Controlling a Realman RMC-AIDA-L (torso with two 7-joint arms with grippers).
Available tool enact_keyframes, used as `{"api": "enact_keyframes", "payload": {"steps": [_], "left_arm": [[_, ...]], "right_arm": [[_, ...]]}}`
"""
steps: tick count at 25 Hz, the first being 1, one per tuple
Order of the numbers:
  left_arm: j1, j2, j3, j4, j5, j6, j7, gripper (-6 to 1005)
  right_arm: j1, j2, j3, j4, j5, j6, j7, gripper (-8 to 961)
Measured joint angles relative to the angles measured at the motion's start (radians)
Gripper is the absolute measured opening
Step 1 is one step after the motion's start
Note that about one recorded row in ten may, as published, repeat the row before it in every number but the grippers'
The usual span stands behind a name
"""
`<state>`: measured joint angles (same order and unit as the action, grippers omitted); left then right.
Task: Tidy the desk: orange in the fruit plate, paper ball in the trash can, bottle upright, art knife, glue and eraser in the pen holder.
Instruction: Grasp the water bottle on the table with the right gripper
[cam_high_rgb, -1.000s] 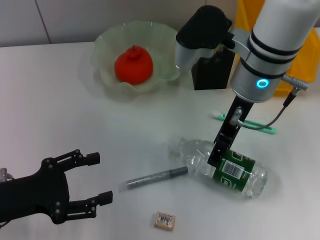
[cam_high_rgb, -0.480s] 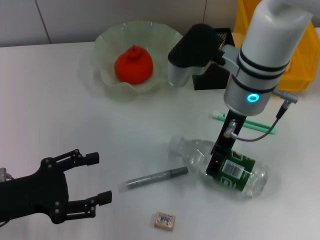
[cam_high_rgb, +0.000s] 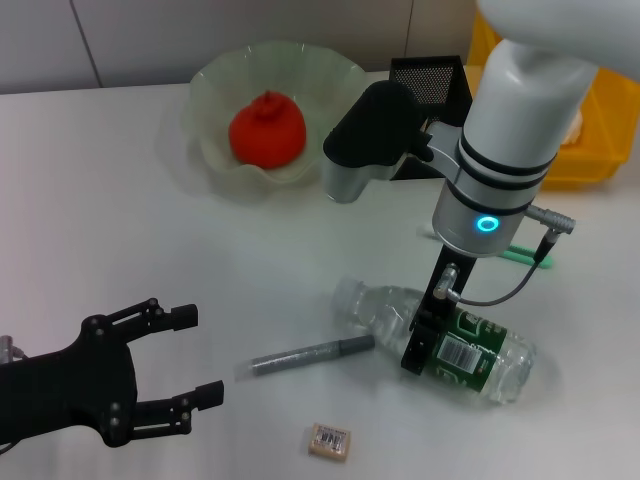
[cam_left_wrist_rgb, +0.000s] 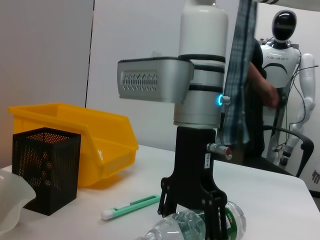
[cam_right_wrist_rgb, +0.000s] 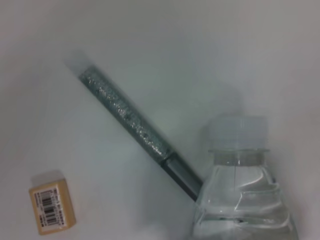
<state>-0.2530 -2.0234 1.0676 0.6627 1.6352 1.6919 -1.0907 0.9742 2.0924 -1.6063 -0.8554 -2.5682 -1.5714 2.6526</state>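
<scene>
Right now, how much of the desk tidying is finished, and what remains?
Done: the orange lies in the fruit plate. In hand: the right end effector straddles the bottle, which lies on its side. Left: the eraser, the grey glitter stick and the green knife lie on the table, outside the pen holder. The paper ball shows in the yellow bin. The left end effector waits open near the front edge.

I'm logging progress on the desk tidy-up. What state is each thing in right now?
Red-orange round orange: in the pale-green scalloped fruit plate.
Clear plastic bottle: lying on its side.
Beige eraser: loose on the desk.
Grey glittery stick: lying flat on the desk.
Black mesh pen holder: upright.
Right gripper: open, straddling the bottle.
Left gripper: open, idle, apart.
</scene>
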Motion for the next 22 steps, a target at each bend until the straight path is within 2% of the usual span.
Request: {"api": "enact_keyframes", "payload": {"steps": [22], "left_arm": [[0.001,0.001,-0.017,-0.002,0.000,0.010,-0.002,810]], "right_arm": [[-0.016,0.000,-0.017,0.011,0.031,0.028,-0.023,825]]}}
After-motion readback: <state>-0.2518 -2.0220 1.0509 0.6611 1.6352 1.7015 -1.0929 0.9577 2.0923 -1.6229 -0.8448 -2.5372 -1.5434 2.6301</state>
